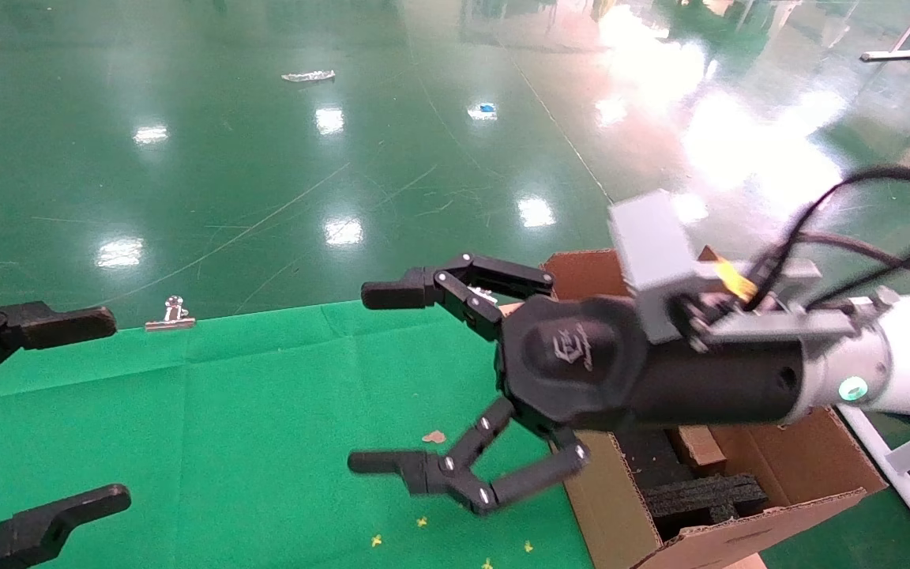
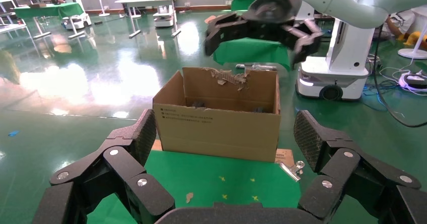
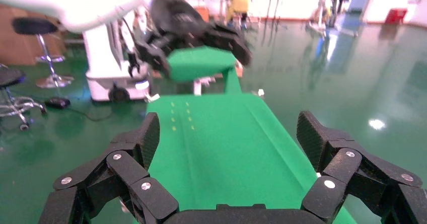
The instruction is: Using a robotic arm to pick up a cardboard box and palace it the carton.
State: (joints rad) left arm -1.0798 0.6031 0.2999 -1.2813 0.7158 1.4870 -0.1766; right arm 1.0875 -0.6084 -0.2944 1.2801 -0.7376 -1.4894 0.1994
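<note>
Both pincers empty; small cardboard box in view inside the carton.
Your right pincer (image 1: 392, 379) hangs spread beside the large brown corrugated carton (image 1: 747, 506); left pincer (image 1: 52, 411) spread too, over the green tabletop (image 1: 226, 427).

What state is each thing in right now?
Right end effector: open, empty, raised beside the carton.
Left end effector: open, empty, at the table's left edge.
Carton: upright, flaps open, one flap torn, black foam inside.
Clip: lying at the cloth's far edge.
Cardboard box: inside the carton.
</note>
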